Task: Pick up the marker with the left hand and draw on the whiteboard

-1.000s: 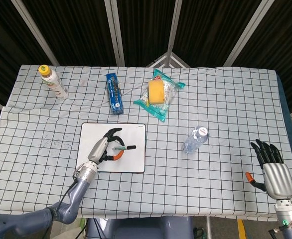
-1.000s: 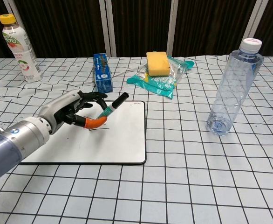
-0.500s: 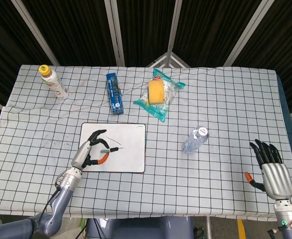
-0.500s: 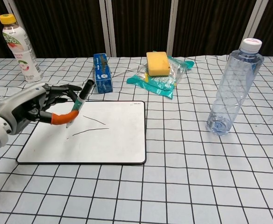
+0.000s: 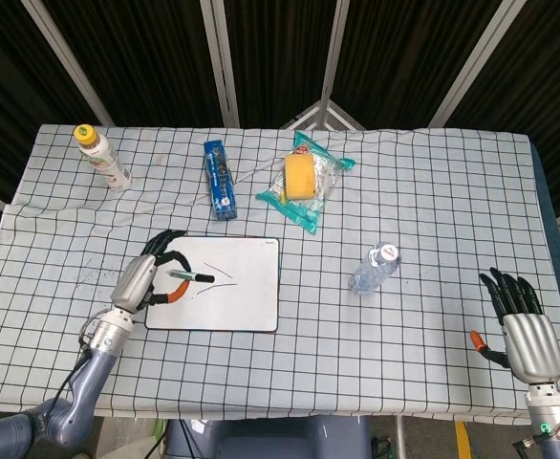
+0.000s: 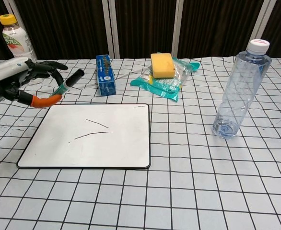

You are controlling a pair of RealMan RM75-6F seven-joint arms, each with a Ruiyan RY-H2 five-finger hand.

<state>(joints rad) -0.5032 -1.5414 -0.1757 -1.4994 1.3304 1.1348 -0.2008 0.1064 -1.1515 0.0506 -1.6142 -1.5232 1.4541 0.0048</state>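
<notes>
My left hand point(image 5: 148, 277) point(image 6: 21, 82) pinches the marker point(image 5: 190, 276) point(image 6: 66, 84), which has a green body and a black cap end pointing right. The hand is raised above the left edge of the whiteboard point(image 5: 251, 296) point(image 6: 121, 143). Two dark strokes point(image 6: 93, 129) cross the board's middle. My right hand point(image 5: 522, 316) is held up above the right side of the table, fingers spread, holding nothing; only the head view shows it.
A clear water bottle point(image 6: 239, 91) point(image 5: 374, 268) stands right of the board. Behind the board lie a blue box point(image 6: 104, 74) and a yellow sponge point(image 6: 162, 64) on a teal packet. A yellow-capped bottle point(image 5: 101, 158) point(image 6: 16, 38) stands at the far left.
My left hand has pulled back to the left and risen off the board with the marker. Two strokes stand on the board where the hand was.
</notes>
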